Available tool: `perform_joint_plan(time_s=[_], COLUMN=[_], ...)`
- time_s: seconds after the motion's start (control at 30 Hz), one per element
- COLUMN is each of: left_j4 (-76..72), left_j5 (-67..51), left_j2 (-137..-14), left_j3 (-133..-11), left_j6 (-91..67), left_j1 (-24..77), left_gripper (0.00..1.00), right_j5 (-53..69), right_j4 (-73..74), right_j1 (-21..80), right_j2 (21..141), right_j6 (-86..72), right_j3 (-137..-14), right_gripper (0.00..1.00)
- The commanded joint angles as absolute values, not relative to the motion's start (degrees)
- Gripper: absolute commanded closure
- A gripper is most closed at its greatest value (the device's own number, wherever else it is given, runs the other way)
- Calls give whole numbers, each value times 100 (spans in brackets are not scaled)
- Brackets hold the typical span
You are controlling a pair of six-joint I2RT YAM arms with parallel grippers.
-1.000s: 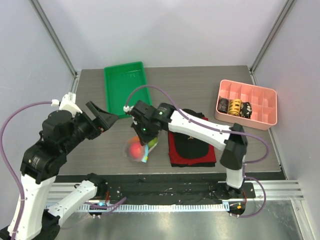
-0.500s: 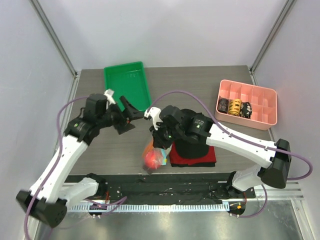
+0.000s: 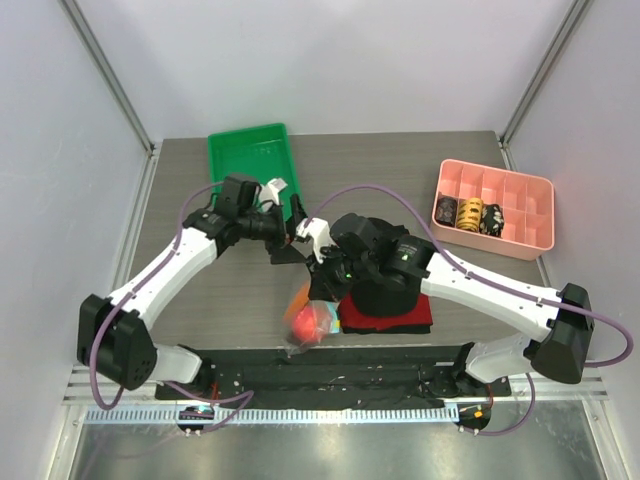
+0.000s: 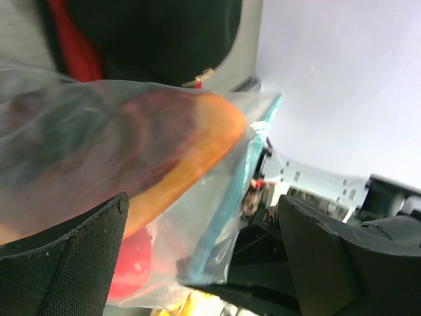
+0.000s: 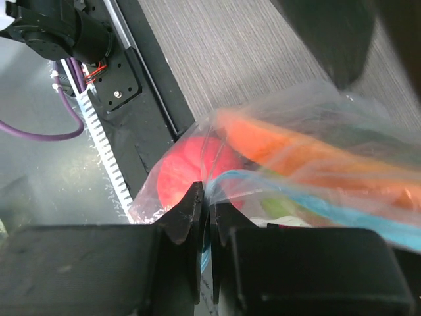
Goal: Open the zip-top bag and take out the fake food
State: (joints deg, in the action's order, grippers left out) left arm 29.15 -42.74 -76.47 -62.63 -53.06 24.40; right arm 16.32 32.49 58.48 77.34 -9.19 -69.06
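Note:
The clear zip-top bag [image 3: 312,322] hangs from my right gripper [image 3: 326,287] over the table's near edge. That gripper [image 5: 209,205] is shut on the bag's plastic by the teal zip strip [image 5: 309,204]. Inside the bag the fake food shows: a red apple [image 5: 184,170], an orange-rimmed melon slice [image 5: 296,155] and a green piece [image 5: 284,208]. My left gripper [image 3: 288,238] is open just left of the right one. In the left wrist view the bag's zip edge [image 4: 231,197] and the melon slice [image 4: 177,151] lie between its wide-apart fingers [image 4: 66,263].
A green tray [image 3: 255,170] lies at the back left. A pink divided box [image 3: 492,208] with dark and yellow items stands at the right. A black cap on a red cloth [image 3: 400,318] sits under the right arm. A black rail [image 3: 400,365] runs along the near edge.
My left arm has swung right and forward until its gripper reaches the bag, and its jaws have widened. The right gripper carried the bag right and nearer the front edge.

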Motion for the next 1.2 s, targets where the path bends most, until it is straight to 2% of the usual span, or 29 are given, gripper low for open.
perform_joint_plan(time_s=[0.0,0.13,0.2,0.27,0.3,0.37,0.4,0.47,0.5,0.53,0.67,0.77,0.83,0.87,0.93,0.97,1.03,1.17], left_j4=[2364,2321,2251,2206,2241,2338,2364,2531,2610,2723,3400,3462,3655,3717,3876,3980,4104,3605], left_j5=[-5098,-4940,-4861,-4808,-4634,-4466,-4308,-4079,-3982,-3668,-3086,-2805,-2481,-2096,-1619,-1200,-933,-1229], left_j2=[-8094,-8314,-8358,-8358,-8350,-8315,-8262,-8183,-8052,-7990,-7454,-6892,-6523,-6069,-5610,-5181,-4844,-4526], left_j3=[-6644,-6645,-6636,-6609,-6618,-6592,-6592,-6583,-6600,-6635,-6636,-6391,-6302,-6206,-6100,-6047,-5784,-5248], left_j6=[-5001,-4904,-4904,-4939,-4931,-4948,-4948,-4940,-4931,-4887,-4676,-4947,-5246,-5325,-5536,-5615,-5904,-6274], left_j1=[2900,3120,3173,3173,3164,3164,3155,3147,3146,3103,2813,2437,2260,2154,2110,2092,2083,2074], left_gripper=[4,3,8,24,41,54,75,82,92,98,100,100,100,100,100,100,100,100], right_j5=[1854,1916,1942,1951,1951,1916,1907,1872,1863,1863,1986,1987,1873,1811,1714,1618,1320,1179], right_j4=[2777,2848,2900,2962,3014,3067,3093,3129,3129,3155,3435,3629,3630,3630,3639,3700,3866,3903], right_j1=[5836,5836,5836,5845,5845,5836,5845,5845,5845,5845,5845,5845,5845,5845,5845,5845,5845,5810], right_j2=[7523,7576,7646,7734,7752,7804,7805,7831,7840,7849,7945,8007,8024,8059,8208,8444,8735,9079], right_j6=[-923,-905,-897,-835,-826,-800,-791,-791,-800,-791,-668,-606,-615,-624,-633,-668,-808,-1097], right_j3=[-6943,-7048,-7075,-7137,-7145,-7189,-7198,-7224,-7233,-7277,-7532,-7795,-7944,-8015,-8312,-8436,-8848,-8825], right_gripper=[89,86,85,85,84,84,83,82,82,82,88,87,83,75,72,64,56,60])
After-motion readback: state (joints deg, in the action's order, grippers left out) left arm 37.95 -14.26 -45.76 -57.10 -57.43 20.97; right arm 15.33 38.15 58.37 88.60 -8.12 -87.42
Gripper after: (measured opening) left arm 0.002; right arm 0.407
